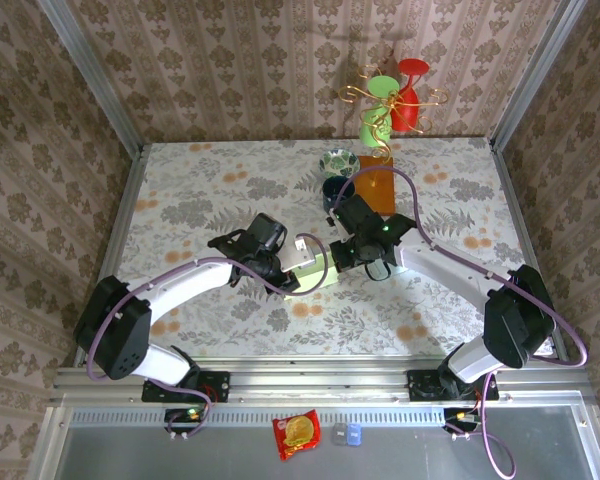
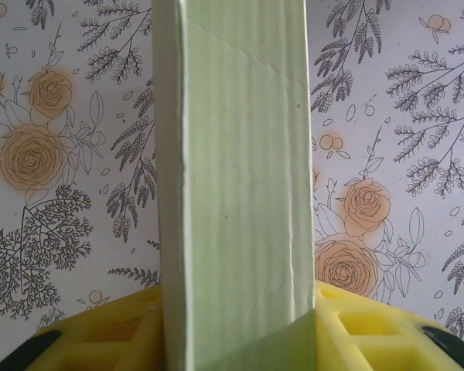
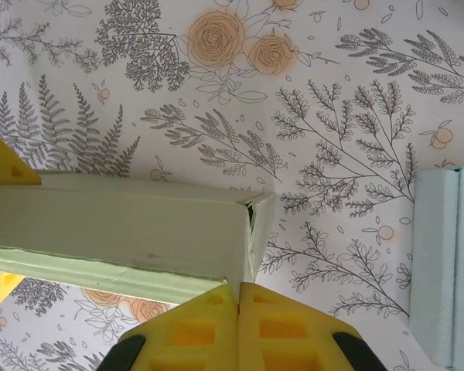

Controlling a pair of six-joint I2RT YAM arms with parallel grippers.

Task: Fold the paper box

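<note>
Box (image 2: pixel 232 193) looked light, easily creased card; your left tool (image 2: pixel 237 336) was clamped across one wall, your right tool (image 3: pixel 238 297) pinched on the thin card at the box's end; grip near the folds.

The white-and-black left arm (image 1: pixel 180 285) reaches inward and forward, its yellow-fingered left gripper (image 2: pixel 236 313) clamped on either side of a pale green paper box (image 2: pixel 232 154), while the right arm (image 1: pixel 450 268) angles in opposite it, its yellow-fingered right gripper (image 3: pixel 238 290) closed on the thin card at the box's end.
</note>
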